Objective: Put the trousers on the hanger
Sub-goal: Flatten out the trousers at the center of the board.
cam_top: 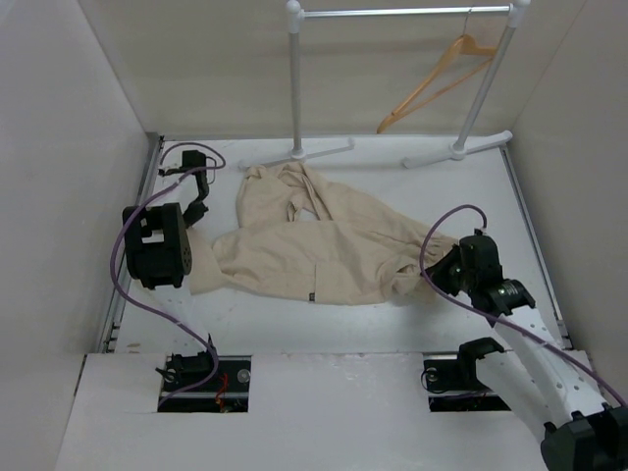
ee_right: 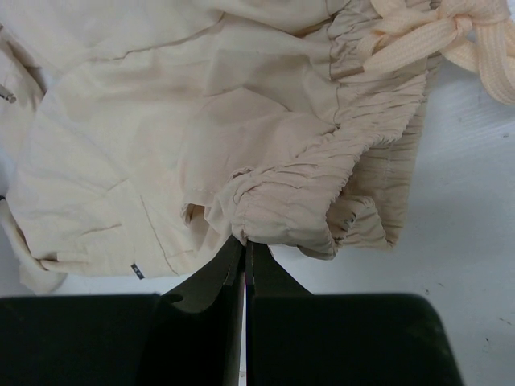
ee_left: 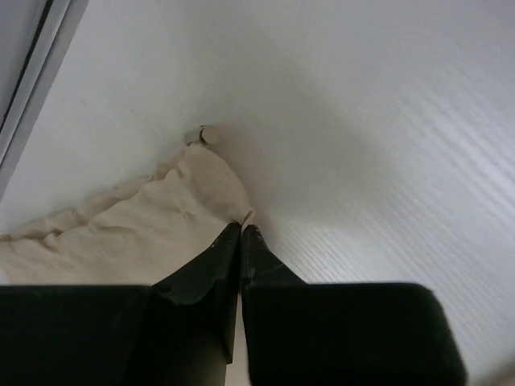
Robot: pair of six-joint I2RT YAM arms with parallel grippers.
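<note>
The beige trousers point(cam_top: 314, 245) lie wrinkled across the middle of the table, with a small dark tag point(cam_top: 310, 296) near the front edge. The wooden hanger point(cam_top: 432, 83) hangs by its hook from the rail at the back right. My left gripper point(cam_top: 187, 224) is at the left end of the cloth. In the left wrist view it point(ee_left: 241, 230) is shut, pinching the edge of a trouser leg point(ee_left: 137, 225). My right gripper point(cam_top: 434, 273) is at the right end. In the right wrist view it point(ee_right: 244, 241) is shut on the gathered waistband point(ee_right: 298, 209), near the drawstring point(ee_right: 451, 32).
A white garment rail point(cam_top: 402, 12) stands at the back on two posts point(cam_top: 294, 78), its feet point(cam_top: 456, 150) resting on the table behind the trousers. White walls close in the left, right and back sides. Purple cables loop from both arms.
</note>
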